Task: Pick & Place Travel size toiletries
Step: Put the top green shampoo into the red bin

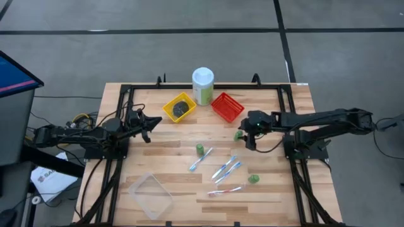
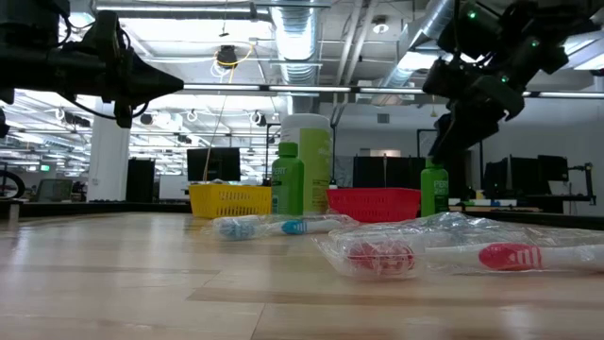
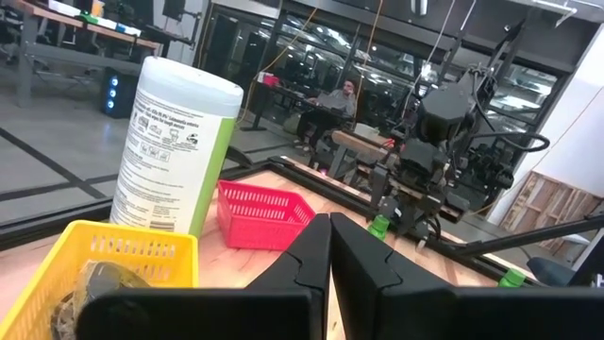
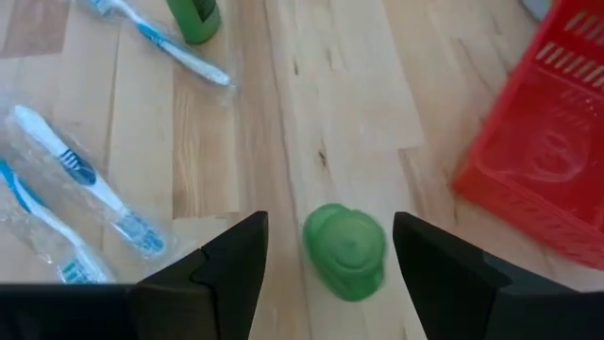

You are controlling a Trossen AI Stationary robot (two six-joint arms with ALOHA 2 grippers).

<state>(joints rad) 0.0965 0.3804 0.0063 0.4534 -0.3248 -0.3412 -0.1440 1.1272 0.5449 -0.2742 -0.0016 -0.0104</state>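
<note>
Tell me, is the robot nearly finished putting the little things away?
Not nearly. Done: dark items lie in the yellow basket. In hand: the right gripper, open, sits around one green bottle beside the red basket, not yet gripping. Left: two more green bottles and four toothbrushes on the table. The left gripper waits shut near the yellow basket.

The canister [image 3: 175, 146] label's print is too small to read.

Three small green bottles standing upright on the wood, one [image 1: 241, 135] at 2 o'clock beside the red basket, one [image 1: 199, 149] central, one [image 1: 254, 180] at 4 o'clock, four wrapped toothbrushes [image 1: 225, 168] scattered between, dark plastic-wrapped item [image 1: 181, 108] in yellow basket at 11 o'clock
</note>
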